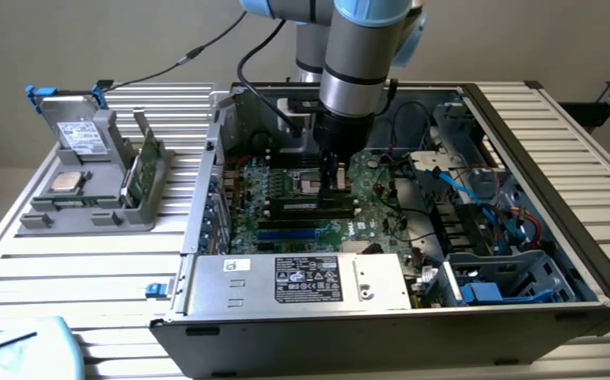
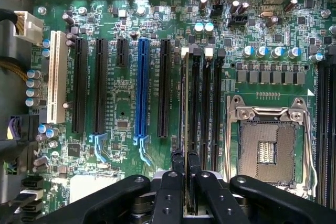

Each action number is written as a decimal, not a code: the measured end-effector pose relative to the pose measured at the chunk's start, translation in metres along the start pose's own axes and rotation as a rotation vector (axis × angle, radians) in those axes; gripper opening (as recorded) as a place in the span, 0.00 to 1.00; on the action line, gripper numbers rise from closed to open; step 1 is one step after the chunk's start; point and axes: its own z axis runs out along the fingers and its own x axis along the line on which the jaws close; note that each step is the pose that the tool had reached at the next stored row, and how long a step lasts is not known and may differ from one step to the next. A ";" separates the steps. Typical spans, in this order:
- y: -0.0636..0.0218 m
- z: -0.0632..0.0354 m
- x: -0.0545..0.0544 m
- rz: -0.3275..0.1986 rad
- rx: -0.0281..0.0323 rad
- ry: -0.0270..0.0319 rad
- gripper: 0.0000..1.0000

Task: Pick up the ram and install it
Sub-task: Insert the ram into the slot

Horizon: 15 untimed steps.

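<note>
Evidently the gripper (image 2: pixel 186 163), nearly closed, pinches the ram (image 2: pixel 185 103) across its faces; it looks light, stiff and fragile, best held by its upper edge.

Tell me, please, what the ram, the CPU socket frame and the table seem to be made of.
The ram, seen edge-on, is a thin stiff board, likely circuit-board laminate, though its pale edge leaves this open. The socket frame looks like bare polished metal, by its silver glints. The table has pale ribbed slats with a dull sheen, probably aluminium.
</note>
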 end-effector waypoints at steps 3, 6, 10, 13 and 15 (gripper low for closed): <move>-0.0001 0.0002 0.000 0.015 -0.0015 -0.0034 0.14; -0.0001 0.0002 0.000 0.022 -0.0020 -0.0049 0.14; -0.0005 0.0000 0.000 0.022 -0.0031 -0.0048 0.14; -0.0014 0.0000 0.000 0.022 -0.0087 -0.0048 0.14; -0.0016 0.0000 0.000 0.022 -0.0137 -0.0049 0.14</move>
